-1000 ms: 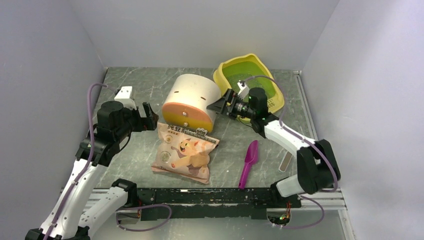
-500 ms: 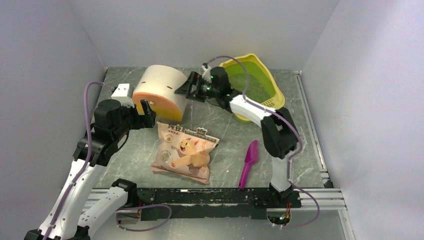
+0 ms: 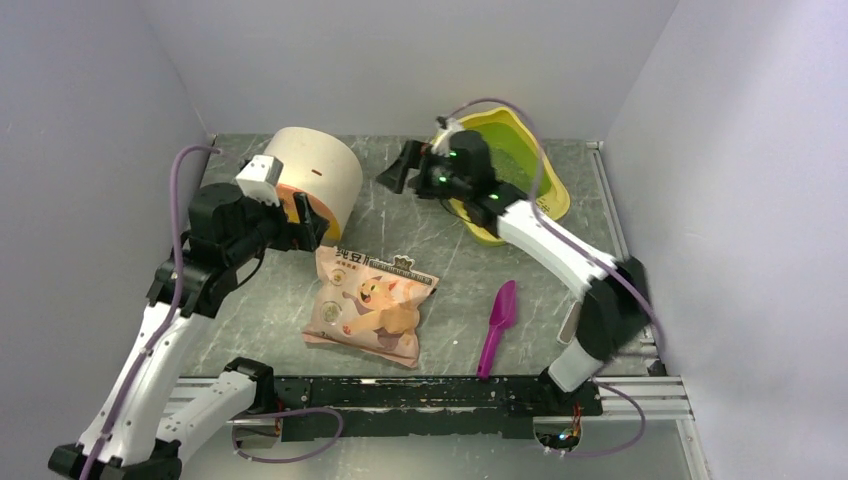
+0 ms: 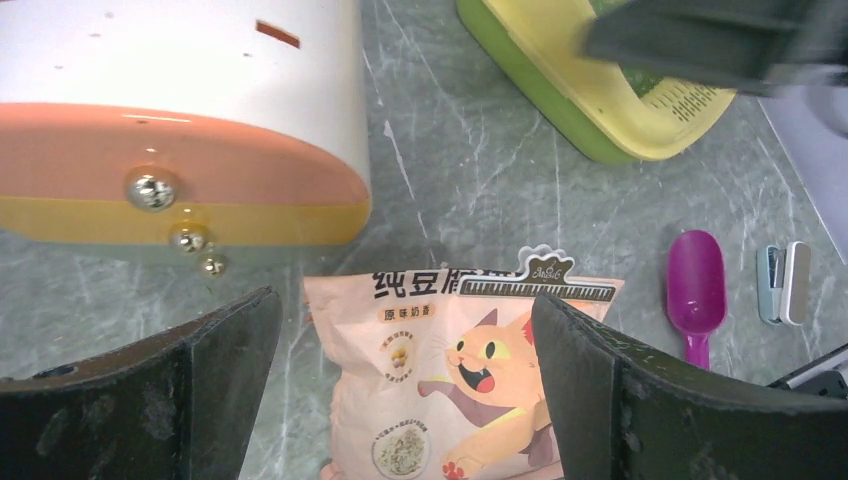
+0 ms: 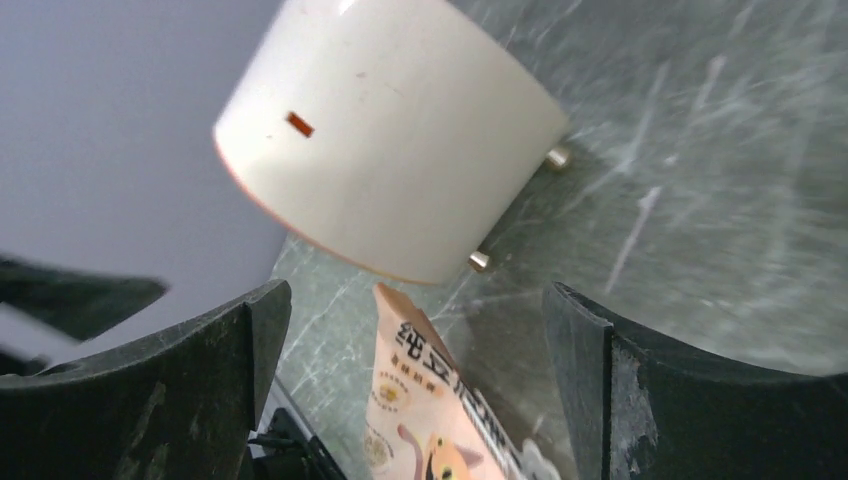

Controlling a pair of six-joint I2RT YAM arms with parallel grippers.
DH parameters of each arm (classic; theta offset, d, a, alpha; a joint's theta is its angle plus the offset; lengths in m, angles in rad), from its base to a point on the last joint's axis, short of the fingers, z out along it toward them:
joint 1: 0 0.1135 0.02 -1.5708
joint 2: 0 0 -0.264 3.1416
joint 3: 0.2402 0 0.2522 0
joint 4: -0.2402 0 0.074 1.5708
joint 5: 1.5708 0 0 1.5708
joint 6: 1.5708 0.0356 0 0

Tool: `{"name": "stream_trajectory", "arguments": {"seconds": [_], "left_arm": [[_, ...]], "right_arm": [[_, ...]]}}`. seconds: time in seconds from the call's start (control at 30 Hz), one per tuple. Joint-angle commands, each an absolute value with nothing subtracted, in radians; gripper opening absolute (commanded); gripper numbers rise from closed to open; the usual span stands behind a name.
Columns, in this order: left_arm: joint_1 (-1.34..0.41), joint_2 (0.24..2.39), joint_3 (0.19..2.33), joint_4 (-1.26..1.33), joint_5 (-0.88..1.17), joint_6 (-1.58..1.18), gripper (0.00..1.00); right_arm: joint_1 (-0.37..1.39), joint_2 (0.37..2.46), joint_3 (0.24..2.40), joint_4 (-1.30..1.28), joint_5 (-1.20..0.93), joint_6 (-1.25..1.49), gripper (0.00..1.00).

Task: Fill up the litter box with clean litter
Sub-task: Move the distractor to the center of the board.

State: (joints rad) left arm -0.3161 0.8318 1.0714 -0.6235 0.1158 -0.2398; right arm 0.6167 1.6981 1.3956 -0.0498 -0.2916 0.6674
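The yellow litter box point(image 3: 552, 198) with its lime-green pan stands at the back right, partly behind my right arm; its perforated corner point(image 4: 668, 104) shows in the left wrist view. I cannot make out loose clean litter in any view. A pink cat-printed bag point(image 3: 371, 304) lies flat at front centre. My left gripper point(image 3: 308, 225) hangs open between the cream-and-orange container and the bag's top edge point(image 4: 470, 290). My right gripper point(image 3: 397, 168) is open and empty in the air just left of the litter box, facing the container point(image 5: 400, 150).
The cream-and-orange cylindrical container point(image 3: 312, 172) lies on its side at the back left, close to the left wall. A magenta scoop point(image 3: 497, 324) lies right of the bag. A small grey clip point(image 4: 783, 283) lies beyond the scoop. Walls close in the table on three sides.
My right arm swung left against the container's right side, and the container shifted left and back. The right gripper now stands apart from it. The left gripper edged right toward the container.
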Motion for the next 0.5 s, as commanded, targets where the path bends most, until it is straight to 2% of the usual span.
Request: {"name": "stream_trajectory", "arguments": {"seconds": [0.0,0.13,0.3,0.47], "left_arm": [[-0.321,0.924,1.096,-0.604,0.148,-0.277,0.99],[-0.342,0.950,1.026,-0.546,0.040,-0.329,0.99],[-0.366,0.994,0.941,-0.441,0.002,-0.377,0.99],[-0.386,1.051,0.874,-0.290,-0.043,-0.407,0.99]], "right_arm": [[0.611,1.386,1.211,-0.115,-0.027,0.595,1.00],[0.591,1.171,1.026,-0.077,0.081,0.596,1.00],[0.570,1.023,0.978,-0.129,0.185,0.577,1.00],[0.553,0.964,0.958,-0.135,0.209,0.569,1.00]]}}
